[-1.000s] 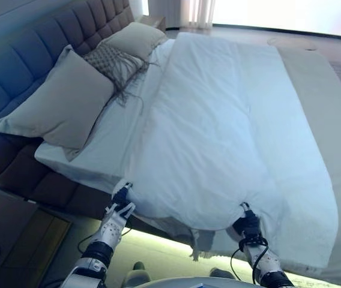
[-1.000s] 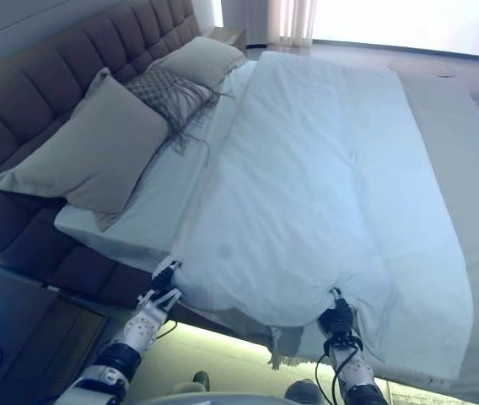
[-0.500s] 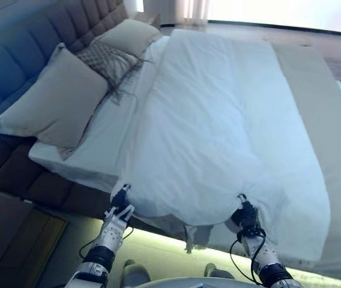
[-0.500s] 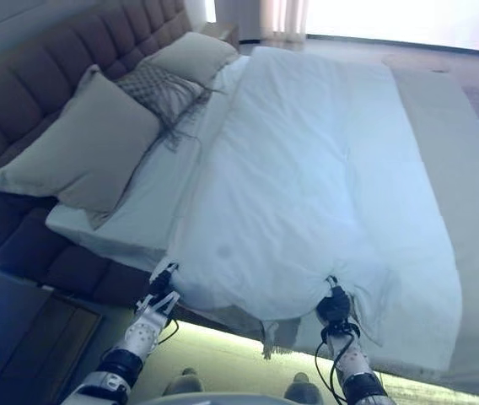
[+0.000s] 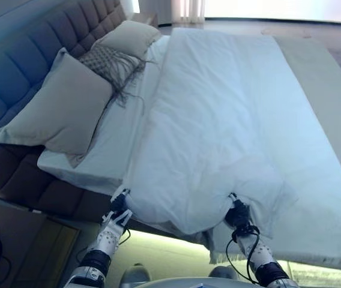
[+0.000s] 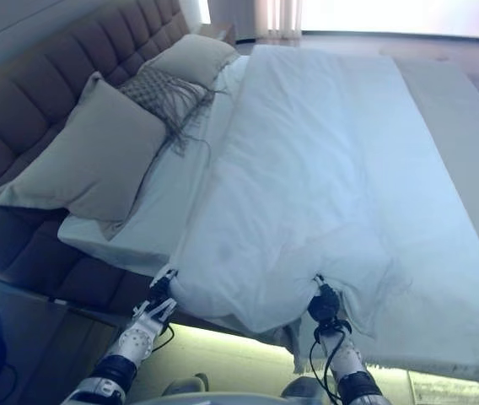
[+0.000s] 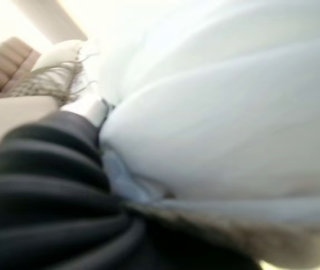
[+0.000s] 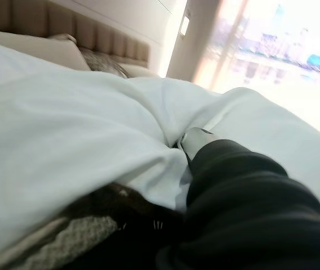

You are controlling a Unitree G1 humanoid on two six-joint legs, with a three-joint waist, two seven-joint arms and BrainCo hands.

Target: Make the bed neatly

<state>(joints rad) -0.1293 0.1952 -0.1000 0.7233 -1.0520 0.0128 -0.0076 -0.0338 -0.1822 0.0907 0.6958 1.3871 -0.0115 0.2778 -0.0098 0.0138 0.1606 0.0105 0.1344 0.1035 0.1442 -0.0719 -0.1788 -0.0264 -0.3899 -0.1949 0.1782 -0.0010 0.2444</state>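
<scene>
A white duvet (image 5: 230,114) lies along the bed, its near edge bunched and hanging over the bed's side. My left hand (image 5: 119,207) is shut on the duvet's near-left corner. My right hand (image 5: 238,215) is shut on the duvet's near edge further right, where the cloth gathers into folds. In the left wrist view the duvet (image 7: 233,112) bulges over my hand's dark cover (image 7: 47,197). In the right wrist view the duvet (image 8: 64,129) folds round my fingers (image 8: 196,138).
Two beige pillows (image 5: 62,108) (image 5: 129,37) and a grey fringed cushion (image 5: 107,60) lean against the tufted headboard (image 5: 32,54). A white sheet (image 5: 98,150) shows beside the duvet. A beige bed runner (image 5: 320,78) lies at the right. A dark nightstand (image 5: 20,240) stands at lower left.
The camera has shifted. Both hands have pulled the duvet's near edge a little towards the headboard side; the right hand now sits further left, with more cloth gathered round it.
</scene>
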